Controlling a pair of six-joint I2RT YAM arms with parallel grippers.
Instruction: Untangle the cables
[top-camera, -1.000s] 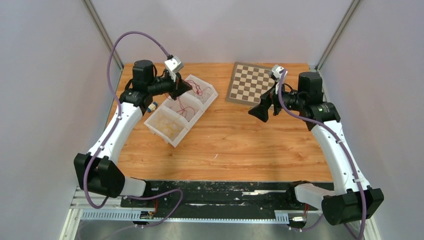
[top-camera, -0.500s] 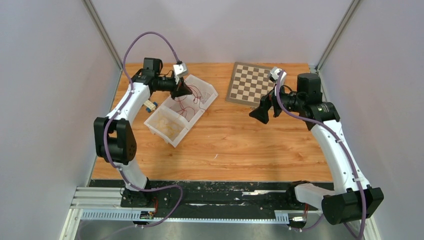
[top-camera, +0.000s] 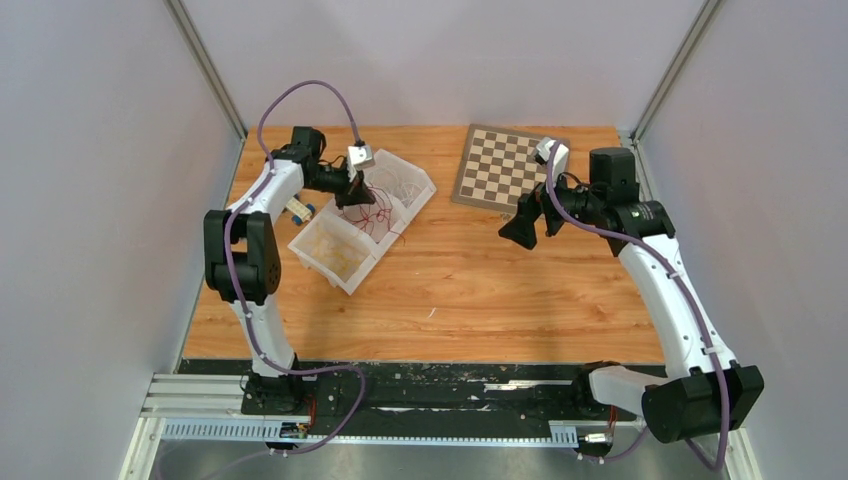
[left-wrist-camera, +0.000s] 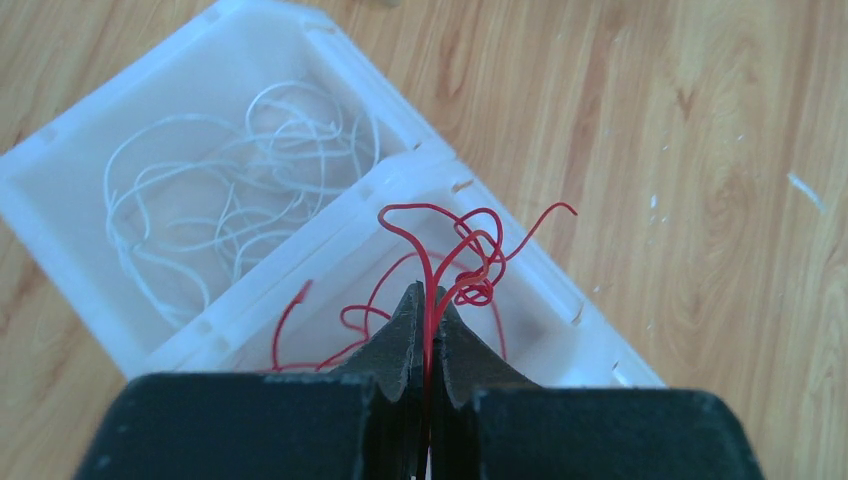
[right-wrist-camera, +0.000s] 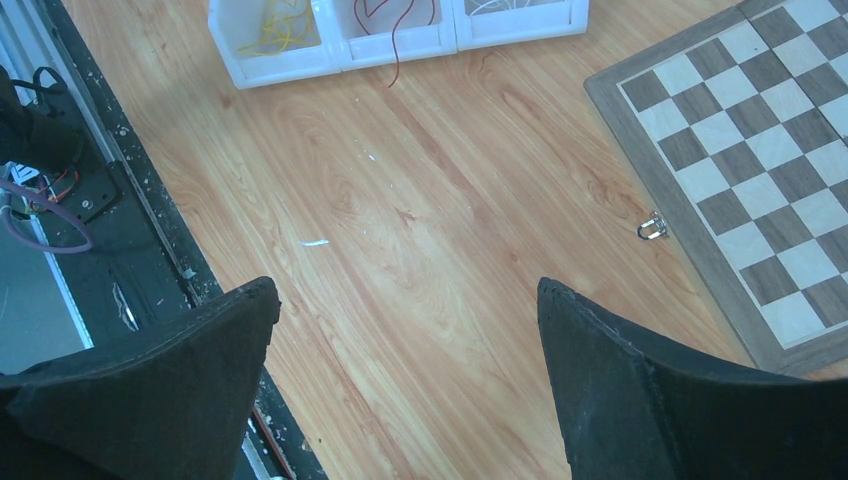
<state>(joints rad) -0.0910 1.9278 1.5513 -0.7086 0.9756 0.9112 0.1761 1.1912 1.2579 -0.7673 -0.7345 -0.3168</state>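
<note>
A white three-compartment tray (top-camera: 340, 272) sits at the table's left. Its near compartment holds yellow cables (top-camera: 333, 247), the middle one red cables (top-camera: 378, 217), the far one white cables (top-camera: 402, 181). My left gripper (top-camera: 358, 192) is over the middle compartment, shut on a bunch of red cables (left-wrist-camera: 450, 255) that loop up above the tray divider (left-wrist-camera: 400, 175). White cables (left-wrist-camera: 230, 190) lie in the compartment beyond. My right gripper (top-camera: 522, 222) is open and empty, hovering over bare wood (right-wrist-camera: 420, 260) near the chessboard. One red strand (right-wrist-camera: 398, 50) hangs over the tray's edge in the right wrist view.
An open chessboard (top-camera: 500, 165) with a small metal latch (right-wrist-camera: 652, 228) lies at the back right. A small blue-and-white object (top-camera: 299, 210) lies left of the tray. The table's near edge drops to a black rail (top-camera: 450, 375).
My left arm has swung upright and its gripper has moved toward the tray's middle compartment, now holding red cables lowered toward it. The right gripper has shifted slightly.
</note>
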